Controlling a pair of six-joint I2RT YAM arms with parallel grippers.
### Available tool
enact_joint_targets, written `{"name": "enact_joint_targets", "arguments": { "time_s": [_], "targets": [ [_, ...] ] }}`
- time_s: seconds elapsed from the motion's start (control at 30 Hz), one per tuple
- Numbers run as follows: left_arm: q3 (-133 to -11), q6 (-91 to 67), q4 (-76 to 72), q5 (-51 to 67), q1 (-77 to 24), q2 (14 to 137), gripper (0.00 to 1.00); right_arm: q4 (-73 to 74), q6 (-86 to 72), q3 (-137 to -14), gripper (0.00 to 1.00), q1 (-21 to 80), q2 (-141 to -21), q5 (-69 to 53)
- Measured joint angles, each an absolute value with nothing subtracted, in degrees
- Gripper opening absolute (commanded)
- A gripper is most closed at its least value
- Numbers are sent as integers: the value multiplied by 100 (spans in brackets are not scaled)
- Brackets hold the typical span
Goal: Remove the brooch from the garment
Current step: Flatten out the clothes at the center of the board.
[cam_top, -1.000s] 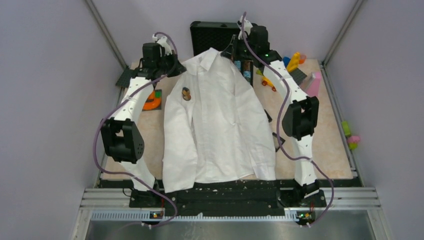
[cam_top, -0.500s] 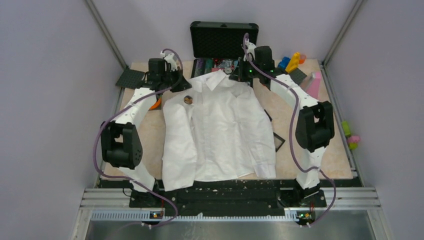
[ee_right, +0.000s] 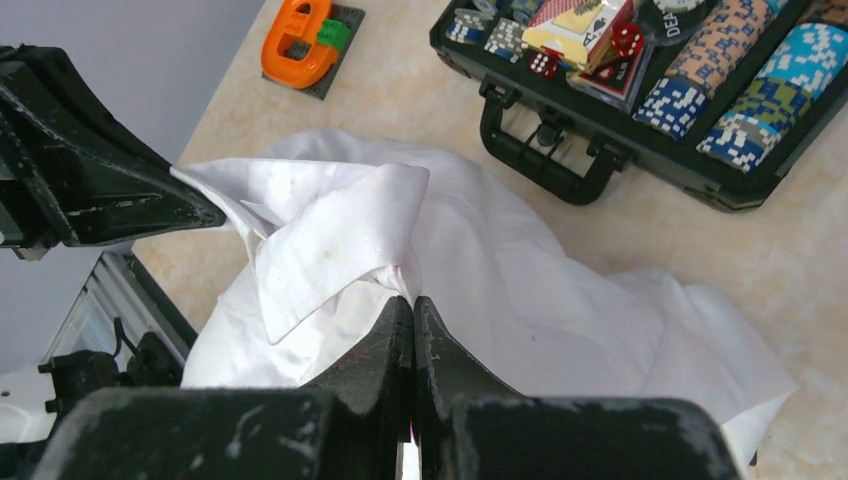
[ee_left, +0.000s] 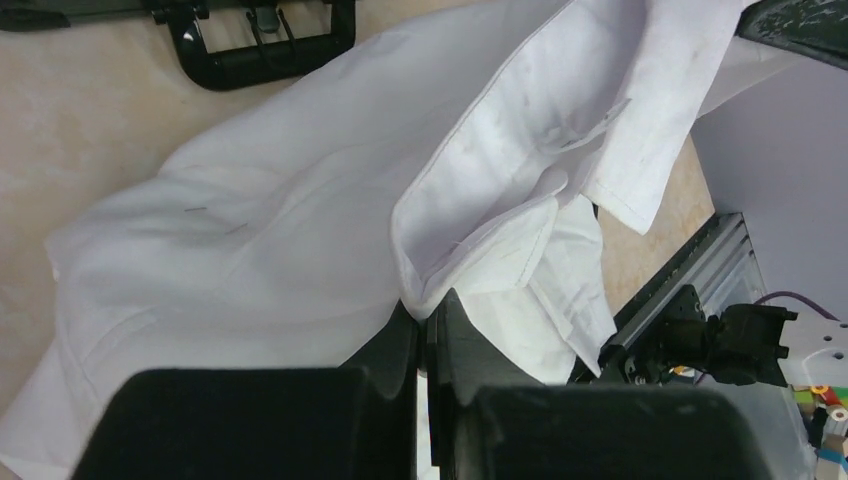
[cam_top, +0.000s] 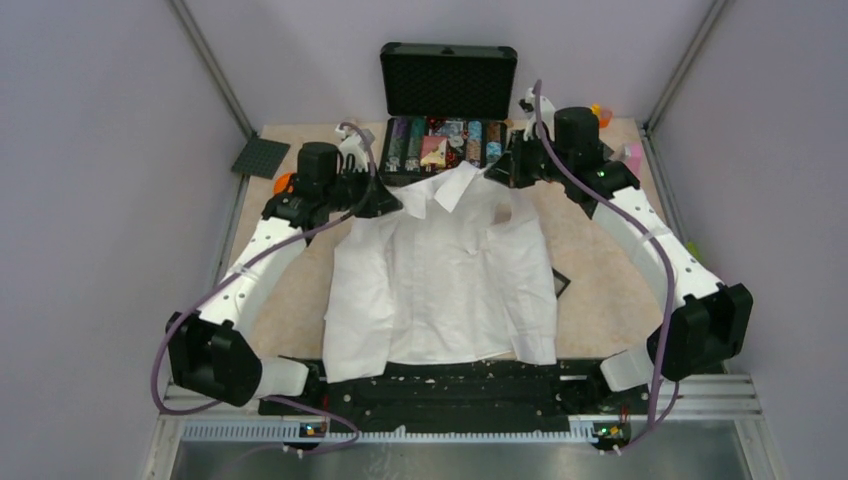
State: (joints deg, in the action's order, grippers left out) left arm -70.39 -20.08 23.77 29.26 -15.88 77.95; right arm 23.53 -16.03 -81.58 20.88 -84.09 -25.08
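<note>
Where the overhead view looks down, you have a beige counter point(cam_top: 600, 300) boxed in by lilac walls, a white shirt point(cam_top: 440, 280) spread front-up on it and an open chip case point(cam_top: 445, 140) behind the collar. A brownish spot point(cam_top: 503, 212) sits near the right jaws. It is too small to call it the brooch, so its place, look and axis cannot be told. Left wrist: the left jaws are pinched closed on a shirt fold. Right wrist: the right jaws are closed on cloth under the collar point(ee_right: 335, 235).
</note>
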Motion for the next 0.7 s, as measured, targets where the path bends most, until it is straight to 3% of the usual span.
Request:
{"name": "enact_joint_targets", "arguments": {
  "time_s": [0.17, 0.37, 0.4, 0.47, 0.53, 0.6, 0.67, 0.7],
  "targets": [
    [-6895, -2091, 2377, 3140, -1531, 7922, 0, 2602, -1496, -8281, 0, 2086, -8466, -2532],
    [-8226, -2104, 2270, 3336, -1212, 9821, 0, 2648, -1437, -9684, 0, 1953, -10007, -2600],
    [-8578, -2093, 2300, 3323, -1170, 10200, 6, 2665, -1461, -10073, 0, 1881, -10398, -2615],
    [-9443, -2073, 2314, 3306, -1092, 10991, 38, 2646, -1535, -10864, 24, 1732, -11155, -2622],
    [-10178, -2053, 2202, 3186, -1031, 11620, 60, 2692, -1647, -11695, 32, 1586, -11902, -2567],
    [-10409, -2034, 1981, 3004, -963, 11911, 90, 2840, -1614, -12473, 57, 1498, -12558, -2512],
    [-10245, -2003, 1835, 2740, -899, 11924, 97, 2897, -1570, -12615, 74, 1435, -12807, -2412],
    [-9981, -2018, 1553, 2567, -880, 11824, 97, 2926, -1544, -12464, 75, 1433, -12796, -2357]
  ]
}}
